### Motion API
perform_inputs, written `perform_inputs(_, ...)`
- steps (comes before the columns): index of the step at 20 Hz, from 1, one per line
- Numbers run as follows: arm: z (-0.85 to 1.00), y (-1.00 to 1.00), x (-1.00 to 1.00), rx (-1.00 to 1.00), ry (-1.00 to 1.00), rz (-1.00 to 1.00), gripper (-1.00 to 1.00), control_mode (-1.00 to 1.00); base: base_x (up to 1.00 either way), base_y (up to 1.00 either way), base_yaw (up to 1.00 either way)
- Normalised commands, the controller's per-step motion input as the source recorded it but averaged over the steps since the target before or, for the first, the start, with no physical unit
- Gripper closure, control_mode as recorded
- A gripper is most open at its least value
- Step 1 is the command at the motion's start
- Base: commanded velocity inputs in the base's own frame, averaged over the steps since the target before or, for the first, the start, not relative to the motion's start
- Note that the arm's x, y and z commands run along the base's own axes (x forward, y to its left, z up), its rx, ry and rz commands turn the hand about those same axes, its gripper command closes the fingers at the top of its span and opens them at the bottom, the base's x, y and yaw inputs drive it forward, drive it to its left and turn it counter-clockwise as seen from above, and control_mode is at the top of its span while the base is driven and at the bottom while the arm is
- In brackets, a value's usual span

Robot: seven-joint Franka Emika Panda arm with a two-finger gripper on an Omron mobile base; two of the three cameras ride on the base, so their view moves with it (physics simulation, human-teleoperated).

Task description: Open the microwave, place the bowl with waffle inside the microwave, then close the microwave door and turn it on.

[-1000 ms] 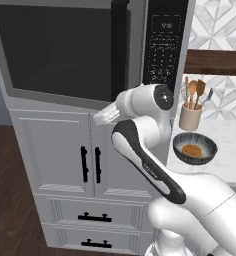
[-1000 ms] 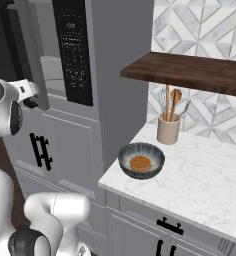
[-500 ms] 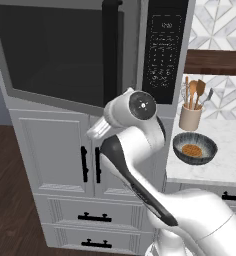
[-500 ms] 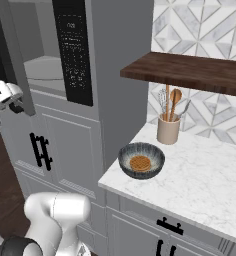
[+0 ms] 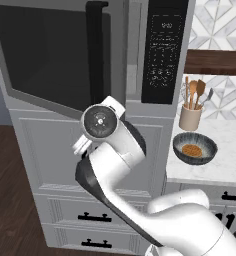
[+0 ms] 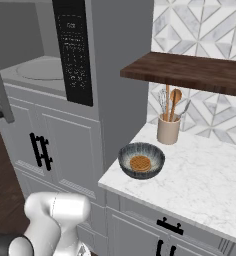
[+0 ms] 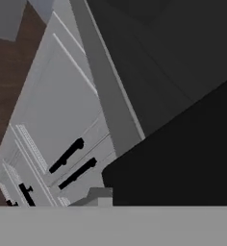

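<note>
Your microwave door (image 5: pixel 55 55) stands swung open, its black handle bar (image 5: pixel 96 50) just above the arm's wrist. Whether the claw is apart or together, you cannot tell. Off to the claw's right, well apart, the bowl (image 6: pixel 141 160) sits on the marble counter (image 6: pixel 205 185) with the waffle (image 6: pixel 139 163) inside. A utensil cup (image 6: pixel 168 129) stands just behind it, under the wooden shelf (image 6: pixel 190 72). The microwave (image 6: pixel 40 70) cavity shows its turntable.
</note>
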Motion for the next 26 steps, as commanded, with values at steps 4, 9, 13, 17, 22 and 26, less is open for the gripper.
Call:
perform_inputs(4, -0.81, 1.0, -0.05, -0.36, 0.06, 0.0, 1.0, -1.0, 0.0, 0.0, 0.0)
perform_inputs(9, -0.69, 1.0, -0.5, -0.33, 0.0, 0.02, -1.0, -1.0, 0.0, 0.0, 0.0)
perform_inputs(13, -0.37, 0.82, -1.0, -0.18, -0.02, 0.14, -1.0, -1.0, 0.0, 0.0, 0.0)
perform_inputs(17, -0.24, 0.09, -1.0, -0.02, -0.01, 0.26, -1.0, -1.0, 0.0, 0.0, 0.0)
perform_inputs(22, 0.0, -0.9, -0.3, 0.26, 0.05, 0.12, -1.0, -1.0, 0.0, 0.0, 0.0)
perform_inputs(26, 0.0, -1.0, 0.0, 0.46, 0.11, 0.1, -1.0, -1.0, 0.0, 0.0, 0.0)
